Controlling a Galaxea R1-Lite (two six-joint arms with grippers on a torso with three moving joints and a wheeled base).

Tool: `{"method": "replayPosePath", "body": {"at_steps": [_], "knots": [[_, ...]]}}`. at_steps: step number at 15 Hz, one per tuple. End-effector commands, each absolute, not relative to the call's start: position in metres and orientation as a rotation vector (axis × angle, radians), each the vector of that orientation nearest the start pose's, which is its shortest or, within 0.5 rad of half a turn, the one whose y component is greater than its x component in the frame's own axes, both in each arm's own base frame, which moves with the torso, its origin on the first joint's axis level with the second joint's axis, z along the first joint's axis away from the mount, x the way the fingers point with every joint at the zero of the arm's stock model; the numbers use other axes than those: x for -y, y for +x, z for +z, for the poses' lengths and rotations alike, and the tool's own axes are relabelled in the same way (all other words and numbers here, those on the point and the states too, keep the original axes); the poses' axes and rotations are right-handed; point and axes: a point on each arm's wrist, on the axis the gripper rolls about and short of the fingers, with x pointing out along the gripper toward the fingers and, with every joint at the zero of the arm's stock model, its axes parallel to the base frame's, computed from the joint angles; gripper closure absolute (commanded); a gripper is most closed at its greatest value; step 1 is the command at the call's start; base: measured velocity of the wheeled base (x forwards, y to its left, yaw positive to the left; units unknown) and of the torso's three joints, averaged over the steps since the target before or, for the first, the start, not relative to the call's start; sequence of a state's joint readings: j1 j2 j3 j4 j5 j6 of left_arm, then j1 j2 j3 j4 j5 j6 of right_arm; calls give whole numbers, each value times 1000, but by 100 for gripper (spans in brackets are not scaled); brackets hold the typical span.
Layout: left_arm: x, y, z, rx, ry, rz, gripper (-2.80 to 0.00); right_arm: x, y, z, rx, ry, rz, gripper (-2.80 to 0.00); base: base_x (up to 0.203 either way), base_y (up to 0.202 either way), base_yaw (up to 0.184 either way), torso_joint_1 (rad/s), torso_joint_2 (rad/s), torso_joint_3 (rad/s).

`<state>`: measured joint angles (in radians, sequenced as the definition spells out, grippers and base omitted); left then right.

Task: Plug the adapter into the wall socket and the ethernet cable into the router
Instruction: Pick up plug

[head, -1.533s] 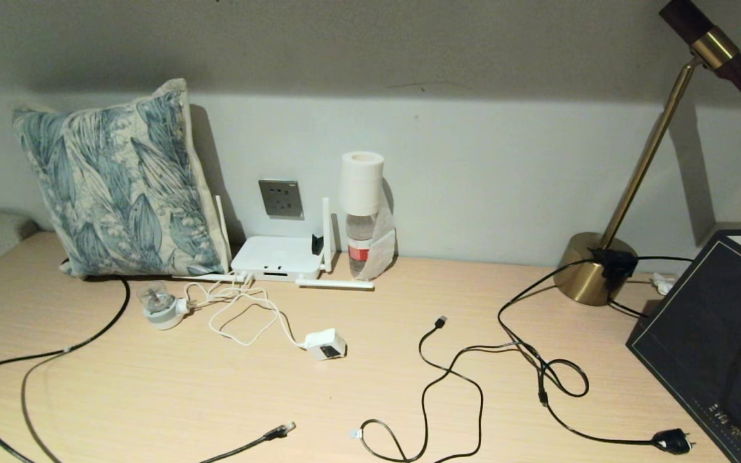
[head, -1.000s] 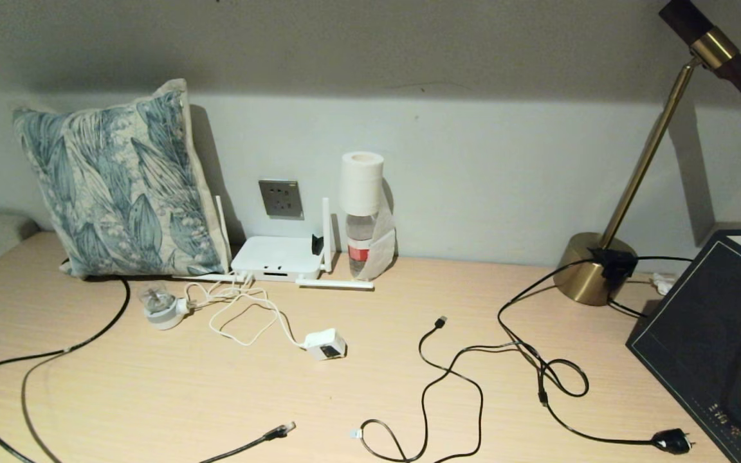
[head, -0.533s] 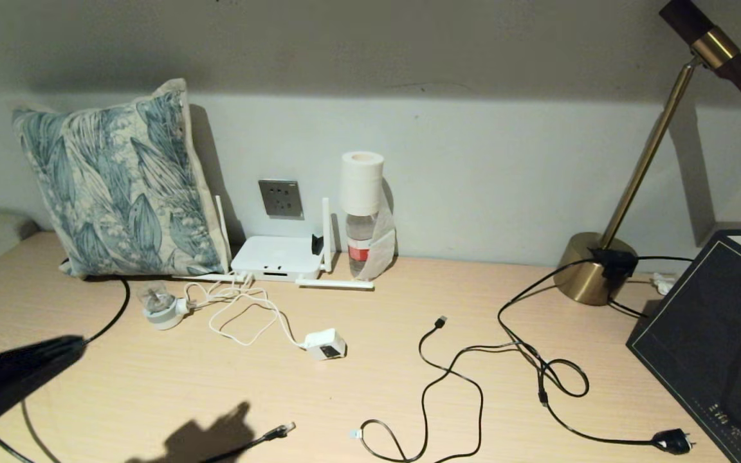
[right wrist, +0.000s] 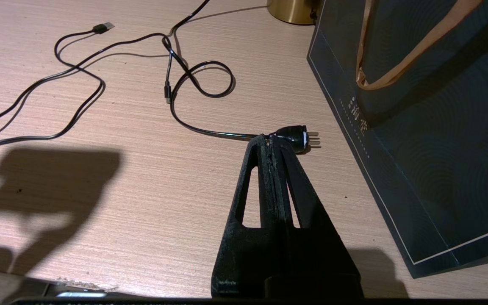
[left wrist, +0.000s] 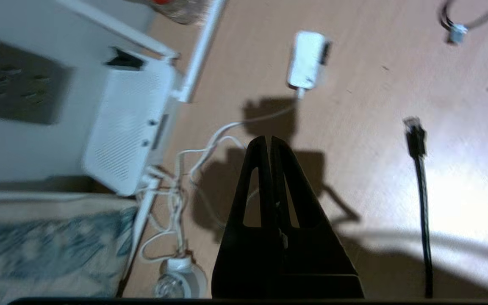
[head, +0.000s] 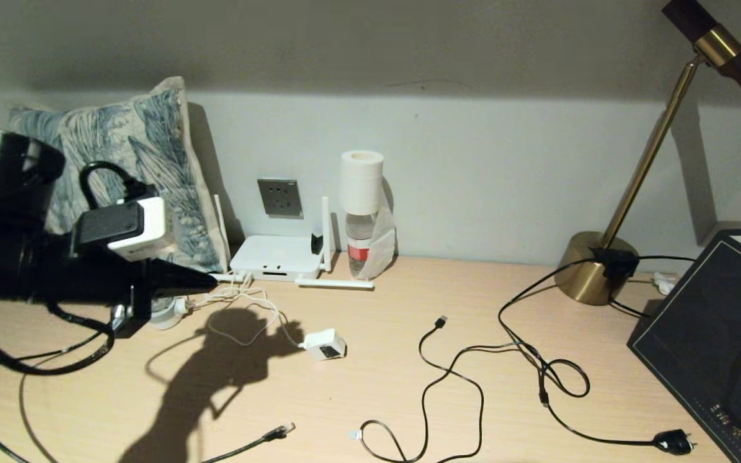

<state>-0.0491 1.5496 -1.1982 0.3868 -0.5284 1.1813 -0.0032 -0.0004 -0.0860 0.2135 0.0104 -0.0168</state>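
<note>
The white adapter (head: pixel 325 344) (left wrist: pixel 307 61) lies on the desk, its thin white cord running back to the router (head: pixel 275 257) (left wrist: pixel 127 131). The router sits against the wall below the grey wall socket (head: pixel 280 197) (left wrist: pixel 17 87). The ethernet cable's clear plug (head: pixel 280 431) (left wrist: pixel 413 135) rests near the desk's front edge. My left gripper (head: pixel 210 281) (left wrist: pixel 267 140) hovers shut and empty above the coiled white cord, left of the adapter. My right gripper (right wrist: pixel 268 142), seen only in the right wrist view, is shut and empty above the desk.
A leaf-print pillow (head: pixel 119 167) leans left of the router. A bottle with a paper roll on top (head: pixel 361 212) stands to the router's right. A small bulb light (left wrist: pixel 178 279), thin black cables (head: pixel 448 379), a black plug (right wrist: pixel 295 136), a brass lamp (head: pixel 592 276) and a dark bag (head: pixel 718 334) are also here.
My left arm has come in from the lower left, risen, and swung right toward the router and white cord. Nothing on the desk has moved.
</note>
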Motion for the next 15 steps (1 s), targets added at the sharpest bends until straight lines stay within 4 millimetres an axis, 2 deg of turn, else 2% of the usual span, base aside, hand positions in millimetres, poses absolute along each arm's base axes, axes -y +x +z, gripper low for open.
{"method": "replayPosePath", "body": {"at_steps": [1,5,6,9,10,15], "knots": [[39,298,213,-475,894,-1089,0,0,-31,77,-129,-16,9,0,0,0,0,0,0,0],[90,322,183,-546,897,-1307,0,0,-31,77,-129,-16,9,0,0,0,0,0,0,0],[102,330,176,-552,901,-1339,-280,0,-31,77,-129,-16,9,0,0,0,0,0,0,0],[129,361,165,-516,928,-1373,-280,0,-31,77,-129,-16,7,0,0,0,0,0,0,0],[135,363,161,-519,931,-1389,-280,0,-31,77,-129,-16,9,0,0,0,0,0,0,0],[141,375,147,-542,1009,-1397,-280,0,-31,77,-129,-16,7,0,0,0,0,0,0,0]]}}
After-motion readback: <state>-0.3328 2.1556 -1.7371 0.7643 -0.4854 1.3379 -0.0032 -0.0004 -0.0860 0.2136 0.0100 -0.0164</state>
